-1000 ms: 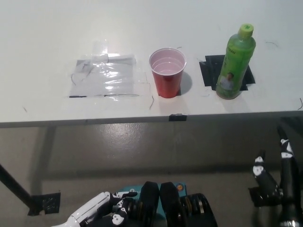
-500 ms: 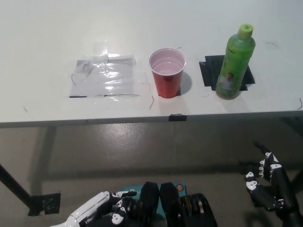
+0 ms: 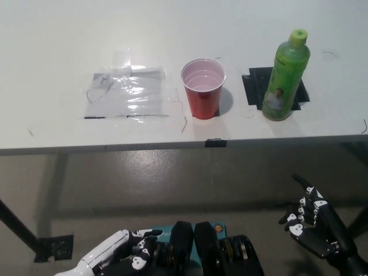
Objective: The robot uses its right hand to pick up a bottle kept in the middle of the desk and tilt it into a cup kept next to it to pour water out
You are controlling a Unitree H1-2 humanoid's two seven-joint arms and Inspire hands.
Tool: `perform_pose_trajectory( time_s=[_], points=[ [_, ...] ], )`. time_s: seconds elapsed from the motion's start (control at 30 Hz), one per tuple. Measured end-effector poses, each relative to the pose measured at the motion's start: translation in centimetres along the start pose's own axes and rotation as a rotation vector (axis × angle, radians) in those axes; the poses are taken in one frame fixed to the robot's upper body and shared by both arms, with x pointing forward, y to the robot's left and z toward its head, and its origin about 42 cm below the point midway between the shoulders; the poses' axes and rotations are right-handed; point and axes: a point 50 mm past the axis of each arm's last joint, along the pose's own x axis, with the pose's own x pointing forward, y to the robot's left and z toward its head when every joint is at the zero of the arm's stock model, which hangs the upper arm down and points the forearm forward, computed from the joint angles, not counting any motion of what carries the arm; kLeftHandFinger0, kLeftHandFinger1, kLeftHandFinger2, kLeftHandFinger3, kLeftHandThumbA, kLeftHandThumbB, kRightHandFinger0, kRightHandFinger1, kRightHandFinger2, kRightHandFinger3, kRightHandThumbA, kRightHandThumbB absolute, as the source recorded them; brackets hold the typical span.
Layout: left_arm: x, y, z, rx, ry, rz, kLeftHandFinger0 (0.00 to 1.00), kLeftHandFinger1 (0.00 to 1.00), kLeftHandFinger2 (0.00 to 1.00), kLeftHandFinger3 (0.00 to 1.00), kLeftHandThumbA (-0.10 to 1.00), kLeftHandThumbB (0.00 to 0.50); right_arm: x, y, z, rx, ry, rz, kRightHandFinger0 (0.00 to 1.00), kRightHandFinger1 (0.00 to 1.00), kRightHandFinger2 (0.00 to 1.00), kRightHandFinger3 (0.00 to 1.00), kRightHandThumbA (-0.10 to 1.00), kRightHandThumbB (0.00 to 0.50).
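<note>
Fingers point(image 3: 303, 202) of the black right hand point(image 3: 313, 224) are spread apart and hold nothing; the hand sits at the lower right of the view, below the front edge of the white tabletop point(image 3: 52, 46) and well apart from everything on it. At the lower left, the white left hand point(image 3: 112, 257) rests low over the floor, its fingers extended and slightly parted, also holding nothing.

On the tabletop, a green plastic bottle point(image 3: 285, 77) with a lime-green cap stands upright toward the right side. It rests on the front part of a patch of black tape point(image 3: 257, 86) stuck to the surface, and its label shows a small printed figure. Just beside it, to the picture's left, stands a red plastic cup point(image 3: 203, 88), upright and open at the top, with a pale inside; whether it holds any liquid cannot be told. Bottle and cup are near each other but not touching.

Further left lies a patch of clear, shiny tape point(image 3: 127, 92), wrinkled and catching the light. A small piece of dark tape point(image 3: 215, 142) marks the tabletop's front edge, roughly below the cup. Under the tabletop, the grey floor point(image 3: 155, 178) shows a soft glare, and another scrap of black tape point(image 3: 56, 246) is stuck to it at the lower left.
</note>
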Motion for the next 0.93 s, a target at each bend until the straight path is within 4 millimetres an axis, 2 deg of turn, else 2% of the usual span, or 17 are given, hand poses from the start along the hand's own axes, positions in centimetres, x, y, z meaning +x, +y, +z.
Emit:
perform_pose_trajectory(
  time_s=[0.13, 0.47, 0.6, 0.67, 0.93],
  points=[
    [-0.15, -0.13, -0.06, -0.001, 0.001, -0.001, 0.88, 0.97, 0.93, 1.0, 1.0, 0.5, -0.18, 0.03, 0.01, -0.004, 0.005, 0.007, 0.31, 0.38, 0.61, 1.0, 0.15, 0.144],
    [-0.31, -0.27, -0.14, -0.004, 0.003, -0.002, 0.88, 0.97, 0.94, 1.0, 1.0, 0.5, -0.2, 0.14, -0.12, -0.025, 0.019, 0.019, 0.3, 0.37, 0.62, 1.0, 0.1, 0.139],
    [-0.38, -0.32, -0.21, -0.005, 0.005, -0.002, 0.88, 0.97, 0.93, 1.0, 1.0, 0.5, -0.22, 0.26, -0.17, -0.027, 0.021, 0.027, 0.29, 0.35, 0.63, 1.0, 0.13, 0.146],
    [-0.42, -0.36, -0.26, -0.006, 0.006, -0.002, 0.88, 0.96, 0.93, 1.0, 1.0, 0.5, -0.25, 0.29, -0.25, -0.037, 0.023, 0.029, 0.28, 0.32, 0.59, 1.0, 0.18, 0.164],
    [-0.43, -0.37, -0.29, -0.004, 0.008, -0.001, 0.89, 0.97, 0.93, 1.0, 1.0, 0.5, -0.24, 0.3, -0.35, -0.073, 0.025, 0.025, 0.25, 0.31, 0.63, 1.0, 0.12, 0.159]
  ],
)
